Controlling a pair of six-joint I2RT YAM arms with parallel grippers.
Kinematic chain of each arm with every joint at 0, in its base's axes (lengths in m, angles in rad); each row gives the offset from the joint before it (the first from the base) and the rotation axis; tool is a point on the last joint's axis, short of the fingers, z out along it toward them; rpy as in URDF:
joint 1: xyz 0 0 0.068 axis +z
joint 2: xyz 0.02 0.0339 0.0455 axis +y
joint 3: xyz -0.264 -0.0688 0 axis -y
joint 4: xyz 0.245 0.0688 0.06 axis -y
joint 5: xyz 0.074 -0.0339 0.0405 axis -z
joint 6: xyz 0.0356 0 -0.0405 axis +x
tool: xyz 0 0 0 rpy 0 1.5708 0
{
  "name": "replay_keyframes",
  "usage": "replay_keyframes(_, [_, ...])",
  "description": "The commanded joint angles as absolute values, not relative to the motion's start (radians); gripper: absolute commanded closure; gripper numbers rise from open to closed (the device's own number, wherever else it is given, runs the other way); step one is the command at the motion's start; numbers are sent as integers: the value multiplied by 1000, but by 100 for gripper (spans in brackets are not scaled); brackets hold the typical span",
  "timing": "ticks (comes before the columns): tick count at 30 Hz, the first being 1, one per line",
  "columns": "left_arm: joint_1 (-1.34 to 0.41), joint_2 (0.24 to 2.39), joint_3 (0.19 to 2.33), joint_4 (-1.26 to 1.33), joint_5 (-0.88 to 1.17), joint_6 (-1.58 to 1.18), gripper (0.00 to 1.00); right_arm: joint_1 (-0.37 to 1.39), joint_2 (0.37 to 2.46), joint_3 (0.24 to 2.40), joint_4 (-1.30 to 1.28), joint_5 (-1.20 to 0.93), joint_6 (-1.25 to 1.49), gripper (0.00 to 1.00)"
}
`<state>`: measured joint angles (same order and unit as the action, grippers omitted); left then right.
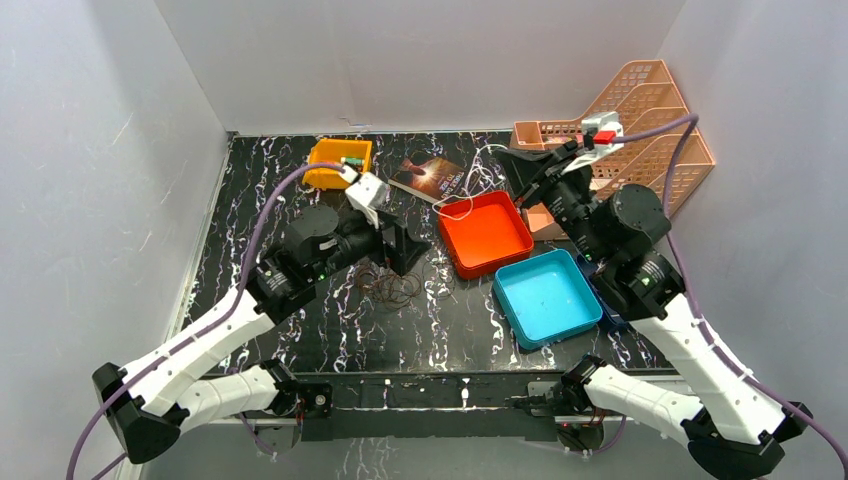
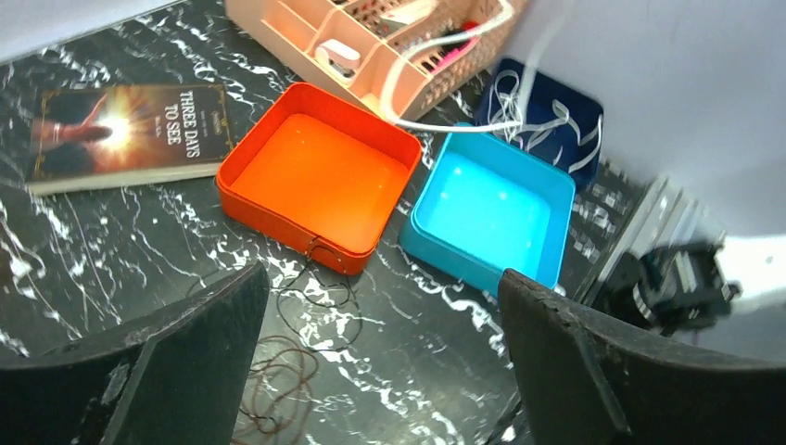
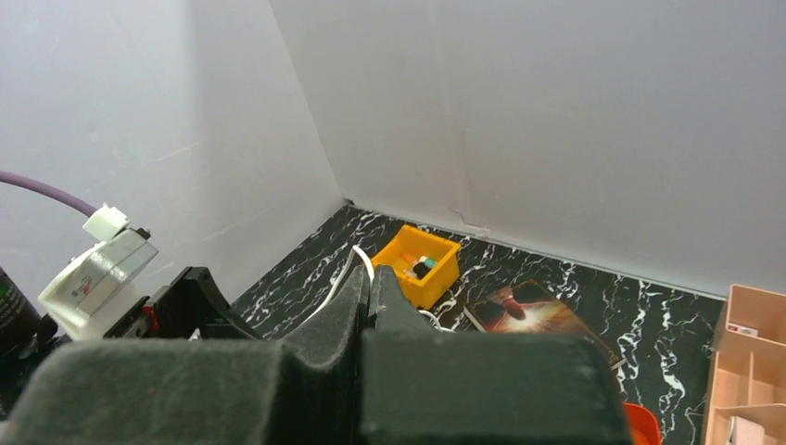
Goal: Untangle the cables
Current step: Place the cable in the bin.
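The dark cables (image 1: 394, 288) lie in loose brown and black loops on the marbled tabletop, just left of the orange tray. My left gripper (image 1: 405, 250) hovers over them, open, with nothing between its fingers. In the left wrist view the brown loops (image 2: 278, 385) lie by the left finger (image 2: 185, 362), and a black loop (image 2: 320, 297) reaches the tray's rim. A whitish cable (image 1: 455, 207) curls over the tray's back corner and rises to my right gripper (image 1: 505, 160), which is shut on it. The whitish cable (image 3: 363, 261) sticks out past those shut fingertips (image 3: 371, 283).
An orange tray (image 1: 520, 240) and a light blue tray (image 1: 515, 305) sit side by side at centre right. A dark blue tray (image 2: 556, 111) holds white strips. A book (image 1: 430, 175), a yellow bin (image 1: 325, 155) and a pink organizer (image 1: 650, 120) line the back.
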<state>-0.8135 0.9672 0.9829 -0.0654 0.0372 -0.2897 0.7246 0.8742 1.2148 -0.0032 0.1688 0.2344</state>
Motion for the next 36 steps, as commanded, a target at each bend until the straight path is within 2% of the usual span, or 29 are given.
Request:
replay_keyframes(1, [-813,973,1018,-2,234,15,6,724,888,1241,26,118,267,100])
replay_keyframes(8, [-826,919,943,120,390,264,9,725,910,1238,29,80,292,100])
replay_keyframes(12, [-856,948,920,182,427,374,14,724,921,1241,32,62,306,100])
replay_keyframes(26, [-918,1040,909,320,270,547,26,725,927,1235,43,22,337,100])
replay_keyframes(33, [-917,1072,913,287,234,584,37,725,927,1236,48,10,350,100])
replay_keyframes(36, [-917,1084,915,265,218,596,46,725,926,1240,48,2,357,100])
